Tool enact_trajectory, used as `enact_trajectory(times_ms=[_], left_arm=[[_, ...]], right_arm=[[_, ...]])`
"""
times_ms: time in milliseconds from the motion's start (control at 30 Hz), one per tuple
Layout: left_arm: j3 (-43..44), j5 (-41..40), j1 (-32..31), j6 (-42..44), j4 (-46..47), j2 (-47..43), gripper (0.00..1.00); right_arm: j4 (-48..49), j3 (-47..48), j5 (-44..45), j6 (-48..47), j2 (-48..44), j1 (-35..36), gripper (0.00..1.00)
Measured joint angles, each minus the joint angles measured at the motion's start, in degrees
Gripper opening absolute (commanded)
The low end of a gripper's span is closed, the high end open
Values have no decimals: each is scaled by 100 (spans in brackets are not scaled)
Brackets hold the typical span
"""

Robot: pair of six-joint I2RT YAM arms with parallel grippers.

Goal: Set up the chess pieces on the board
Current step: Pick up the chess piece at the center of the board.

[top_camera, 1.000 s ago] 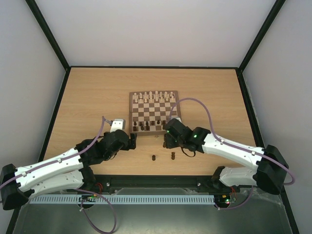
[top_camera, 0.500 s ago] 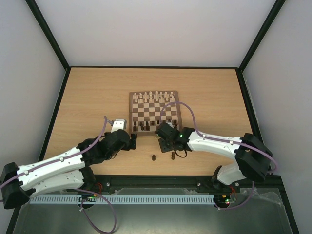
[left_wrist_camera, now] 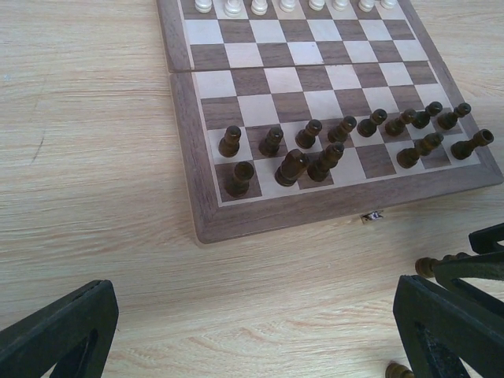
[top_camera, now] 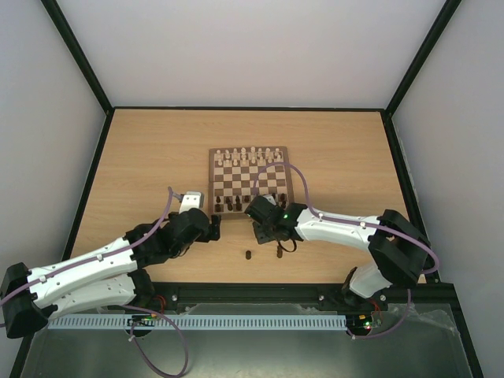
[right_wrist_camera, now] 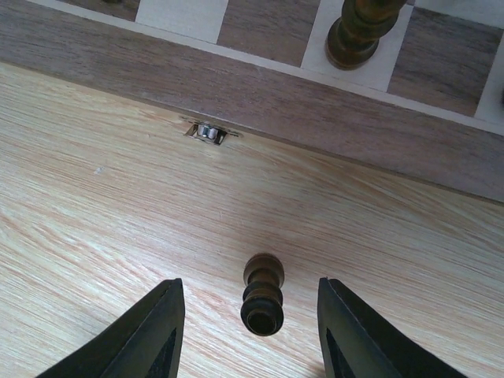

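Chess piece, dark brown, stands upright on table (right_wrist_camera: 94, 205) just off board (right_wrist_camera: 331, 118) near border, roughly centred between right gripper (right_wrist_camera: 249, 299) fingers. Jaws apart, gap either side, nothing gripped yet (long axis vertical, so a squeeze should land on the neck). Left gripper (left_wrist_camera: 252, 339) spread wide, empty, farther off. Right arm is the one to take it.

Prob. robot lab cell: white walls (top_camera: 252, 47), black frame (top_camera: 79, 55), wood tabletop (top_camera: 157, 150), left arm (top_camera: 79, 276), right arm (top_camera: 346, 228).

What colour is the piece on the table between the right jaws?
Dark brown, a glossy wooden chess piece. The right wrist view shows it best.
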Motion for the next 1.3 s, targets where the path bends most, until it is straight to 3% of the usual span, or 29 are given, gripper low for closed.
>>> enact_trajectory(times_ms=[367,633,800,1000,1300], left_arm=[[0,0,26,7,4,-2,99],[0,0,28,7,4,-13,99],[0,0,28,9,7,-31,99],[0,0,31,15,9,-37,99],[0,4,116,61,74,-39,99]], right_arm=[[-2,28,52,0,15,0,46],[-2,59,52,-2,76,0,40],[-7,66,57,-2,164,0,31],[-46,146,92,-26,326,0,12],[-278,662,197,-92,378,0,12]])
